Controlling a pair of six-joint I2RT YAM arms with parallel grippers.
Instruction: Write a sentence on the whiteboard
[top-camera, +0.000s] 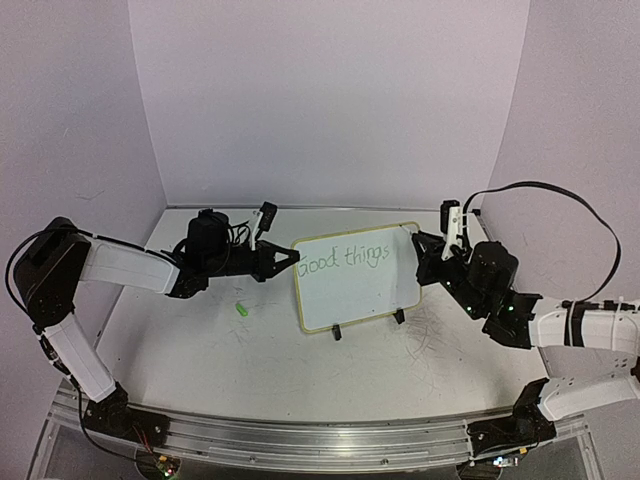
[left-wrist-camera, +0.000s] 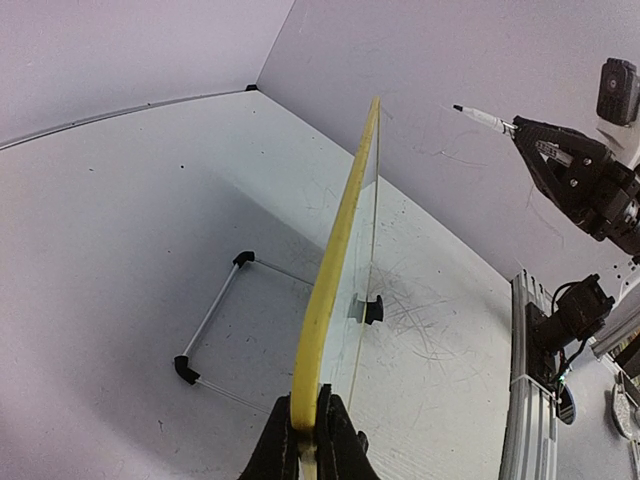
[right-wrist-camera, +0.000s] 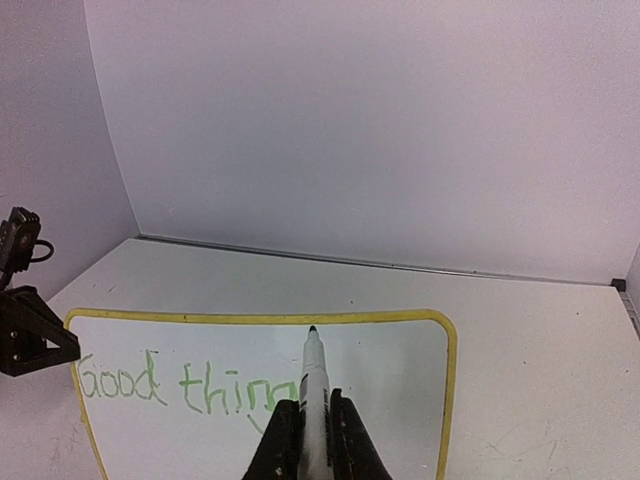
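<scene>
The whiteboard (top-camera: 358, 282) stands tilted on two black clip feet in the middle of the table, with a pale yellow rim. Green lettering (top-camera: 344, 259) reads "Good things" in one line; it also shows in the right wrist view (right-wrist-camera: 180, 385). My left gripper (top-camera: 290, 257) is shut on the board's left rim (left-wrist-camera: 325, 300). My right gripper (top-camera: 428, 250) is shut on a white marker (right-wrist-camera: 314, 385), whose dark tip (right-wrist-camera: 313, 329) points at the board's upper right, off the surface. The marker also shows in the left wrist view (left-wrist-camera: 485, 118).
A small green marker cap (top-camera: 241, 311) lies on the scratched tabletop left of the board. A wire stand with black corners (left-wrist-camera: 215, 320) lies behind the board. Purple walls close the back and sides. A metal rail (top-camera: 300, 430) runs along the near edge.
</scene>
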